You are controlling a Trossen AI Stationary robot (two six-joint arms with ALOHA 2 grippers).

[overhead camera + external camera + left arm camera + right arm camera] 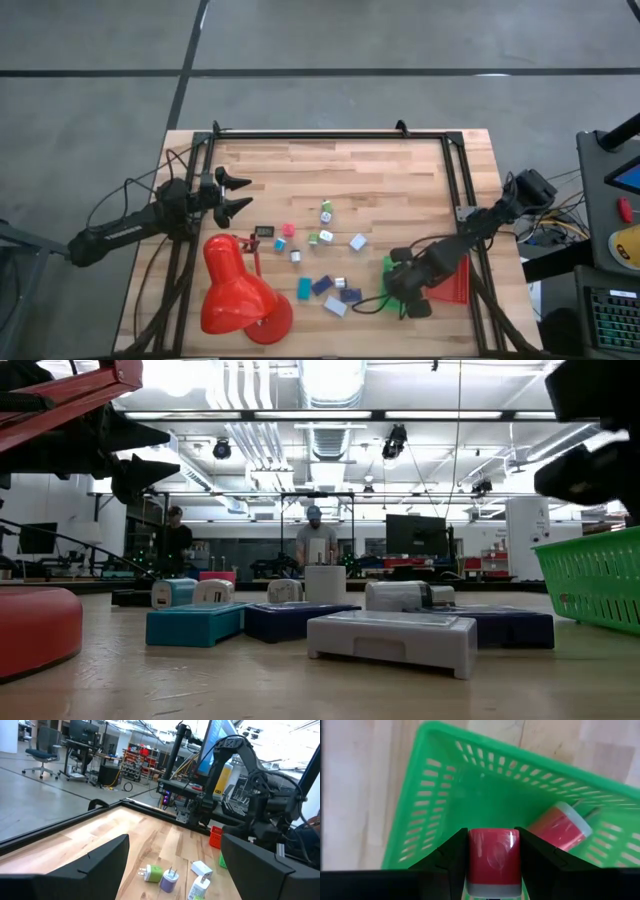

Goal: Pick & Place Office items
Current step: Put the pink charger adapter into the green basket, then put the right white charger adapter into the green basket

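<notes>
- Right gripper (492, 857) sits over the green basket (435, 795), at about 4 o'clock of the table (400, 170) in the high view; jaws clamped on a red block with a pale end (493, 855)
- A second red-and-pale piece (560, 827) lies tilted on the basket floor, just beyond the held one and apart from it
- Red tray (455, 285) lies just beside the green basket, toward the table's 4 o'clock corner, partly under the right arm
- Left gripper (235, 195) hangs above the table at about 9 o'clock, fingers spread wide, nothing between them; well apart from the loose pieces
- Red desk lamp (240, 290) stands at about 7 o'clock, shade tipped toward the left arm
- Remaining office items (320, 255) are scattered from table centre toward 6 o'clock
- Pink cube (288, 229) and black block (264, 231) near centre, on its 9 o'clock side
- Teal block (304, 288), dark blue block (321, 285) and white flat block (336, 306) close together toward 6 o'clock
- White cube (358, 241) at about 3 o'clock of the cluster
- Low view: white flat block nearest, teal and dark blue blocks behind it, small plug-like pieces standing behind them
- Two people (317, 545) stand in the room far beyond the table
</notes>
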